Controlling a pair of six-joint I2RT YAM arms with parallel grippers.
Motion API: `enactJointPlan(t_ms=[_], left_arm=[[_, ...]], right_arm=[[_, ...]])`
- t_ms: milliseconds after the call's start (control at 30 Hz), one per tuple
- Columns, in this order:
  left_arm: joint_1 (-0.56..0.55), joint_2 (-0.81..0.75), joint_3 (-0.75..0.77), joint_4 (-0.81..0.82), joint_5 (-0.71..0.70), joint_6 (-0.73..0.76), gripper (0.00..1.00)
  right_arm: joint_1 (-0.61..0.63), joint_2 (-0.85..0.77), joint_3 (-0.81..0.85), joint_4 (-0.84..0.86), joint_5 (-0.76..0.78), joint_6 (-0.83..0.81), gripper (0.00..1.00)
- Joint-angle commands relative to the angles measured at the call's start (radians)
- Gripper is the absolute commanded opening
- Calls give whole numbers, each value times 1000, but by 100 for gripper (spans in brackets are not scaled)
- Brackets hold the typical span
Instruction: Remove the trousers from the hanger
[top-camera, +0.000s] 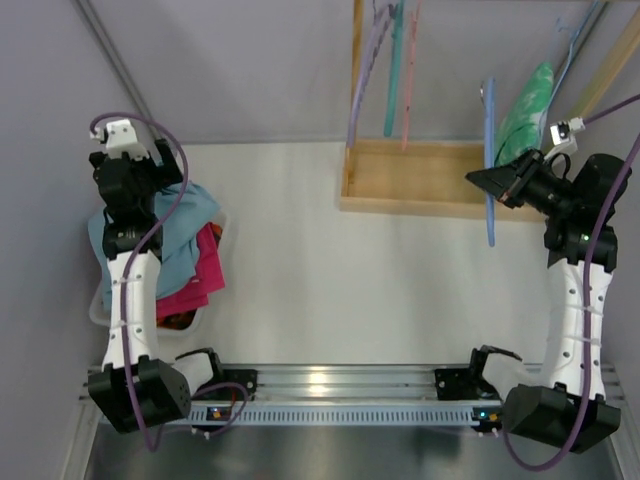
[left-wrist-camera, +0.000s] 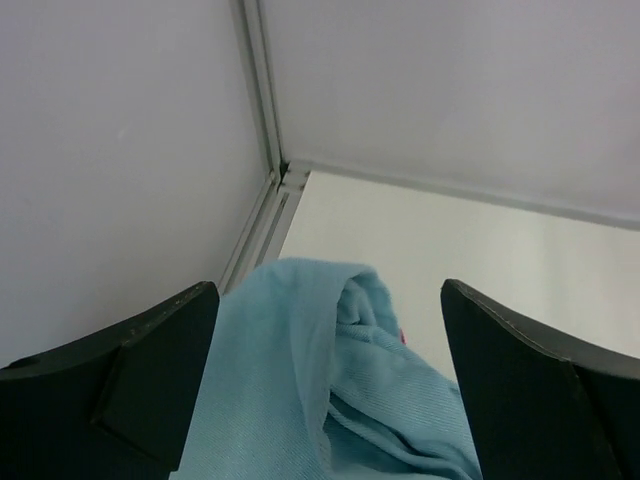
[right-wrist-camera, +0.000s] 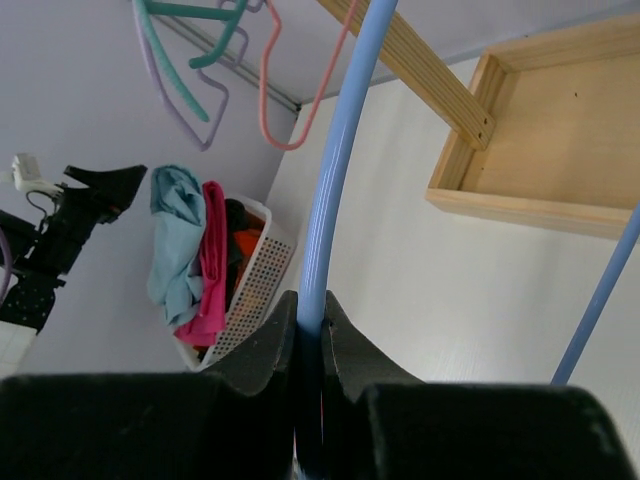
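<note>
Both hands are busy: the left hand (left-wrist-camera: 328, 290), jaws apart, hovers over the light-blue trousers (left-wrist-camera: 290, 390) heaped on the basket (top-camera: 99, 308) at nine o'clock; the right hand (right-wrist-camera: 310, 300) clamps the bare blue hanger (right-wrist-camera: 345, 130) at two o'clock. Removal looks done; next, likely park the hanger.

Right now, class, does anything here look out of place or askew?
Two things. The light blue garment spills over the rim of the white basket at the left instead of lying inside it. The blue hanger, clamped in the right gripper, is bare and held apart from the other hangers.
</note>
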Motion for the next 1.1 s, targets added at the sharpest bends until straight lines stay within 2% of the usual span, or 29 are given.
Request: enactJointPlan(t_ms=[0,100,233,433,700,833,1067], left_arm=[[-15,-97,99,-48,107,48,99],[-49,-139,121,-53,141,42,99],[-104,-175,124,-56,149,25,99],[-155,-203,120,-57,176,-17,99],[-210,-229,110,-97,168,-51,99],[-221,-229,107,-112,153,-51,99],[-225,-214,118,-131,155,-47,99]], right_arm=[[65,-1,109,31,47,6,0],[119,41,169,53,98,31,0],[167,139,239,213,92,219,0],[256,305,403,347,142,379,0],[346,448,611,353,260,410,0],[351,506,695,382,309,468,0],[352,591,717,339,343,511,0]])
